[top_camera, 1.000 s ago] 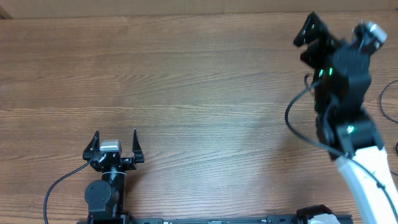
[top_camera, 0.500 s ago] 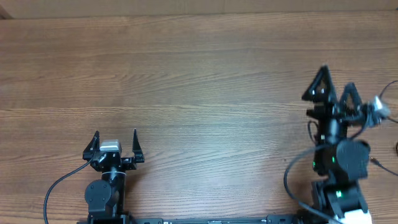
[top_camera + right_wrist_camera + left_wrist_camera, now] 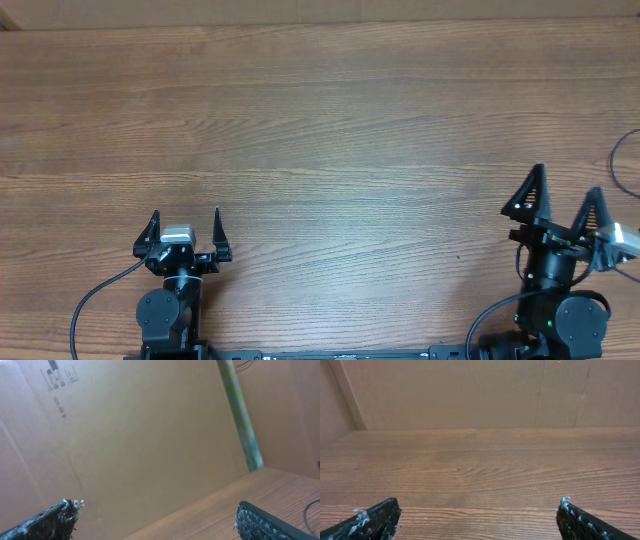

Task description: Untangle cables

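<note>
A thin black cable (image 3: 622, 165) loops at the table's far right edge, mostly out of the overhead view; a bit of it shows at the right of the right wrist view (image 3: 310, 512). My left gripper (image 3: 186, 228) is open and empty near the front left; its fingertips frame bare wood in the left wrist view (image 3: 477, 515). My right gripper (image 3: 563, 195) is open and empty at the front right, left of the cable, apart from it. Its wrist view (image 3: 157, 517) is tilted up at a cardboard wall.
The wooden table (image 3: 320, 130) has a cardboard wall (image 3: 470, 390) along its far side. A greenish strip (image 3: 240, 415) runs down the cardboard wall in the right wrist view. Each arm's own black cable trails by its base (image 3: 95, 300).
My right arm has pulled back from the far right of the table toward the front edge, its gripper open throughout. The left arm has not moved.
</note>
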Tool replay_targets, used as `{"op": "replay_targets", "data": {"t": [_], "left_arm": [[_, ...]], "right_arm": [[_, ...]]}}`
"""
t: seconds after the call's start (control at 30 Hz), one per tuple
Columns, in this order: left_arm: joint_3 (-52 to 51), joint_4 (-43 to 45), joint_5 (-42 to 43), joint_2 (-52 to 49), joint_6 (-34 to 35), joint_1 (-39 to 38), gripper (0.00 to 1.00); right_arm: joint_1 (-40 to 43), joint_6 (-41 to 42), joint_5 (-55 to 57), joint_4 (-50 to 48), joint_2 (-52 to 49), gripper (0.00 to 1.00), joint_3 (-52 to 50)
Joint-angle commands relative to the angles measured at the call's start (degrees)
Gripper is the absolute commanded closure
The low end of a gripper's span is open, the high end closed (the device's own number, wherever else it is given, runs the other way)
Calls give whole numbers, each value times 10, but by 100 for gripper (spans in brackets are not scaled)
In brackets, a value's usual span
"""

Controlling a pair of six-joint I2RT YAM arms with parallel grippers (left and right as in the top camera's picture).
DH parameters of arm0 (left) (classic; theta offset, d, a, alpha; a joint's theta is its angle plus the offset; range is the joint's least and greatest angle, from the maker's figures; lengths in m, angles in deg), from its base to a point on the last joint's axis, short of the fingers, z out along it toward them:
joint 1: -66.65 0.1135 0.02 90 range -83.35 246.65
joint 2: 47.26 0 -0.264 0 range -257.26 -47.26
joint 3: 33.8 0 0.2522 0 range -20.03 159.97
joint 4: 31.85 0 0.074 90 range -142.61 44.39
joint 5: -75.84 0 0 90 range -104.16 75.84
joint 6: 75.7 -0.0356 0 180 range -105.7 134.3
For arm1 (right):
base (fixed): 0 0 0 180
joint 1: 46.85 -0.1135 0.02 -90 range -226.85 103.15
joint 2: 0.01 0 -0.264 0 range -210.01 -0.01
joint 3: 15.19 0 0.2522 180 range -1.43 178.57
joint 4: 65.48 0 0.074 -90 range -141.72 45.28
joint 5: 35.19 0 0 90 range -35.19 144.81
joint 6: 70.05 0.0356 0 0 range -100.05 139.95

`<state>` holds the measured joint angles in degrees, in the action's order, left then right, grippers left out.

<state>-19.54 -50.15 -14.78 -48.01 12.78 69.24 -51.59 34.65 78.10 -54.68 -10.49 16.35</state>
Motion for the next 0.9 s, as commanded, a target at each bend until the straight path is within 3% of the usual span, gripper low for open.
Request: {"op": "replay_targets", "data": {"t": [0.0,0.3,0.7,0.87], "left_arm": [[-1,0,5,5,-7,-4,0],[-1,0,5,5,-7,-4,0],[-1,0,5,5,-7,-4,0],[-1,0,5,5,-7,-4,0]], "right_arm": [[42,-11,-48,14,6,0,-5],[83,-14,-65,43,79,0,-44],[81,-13,-181,-119,103,0,-169],[80,-16,-190,-113,103,0,-174]]}}
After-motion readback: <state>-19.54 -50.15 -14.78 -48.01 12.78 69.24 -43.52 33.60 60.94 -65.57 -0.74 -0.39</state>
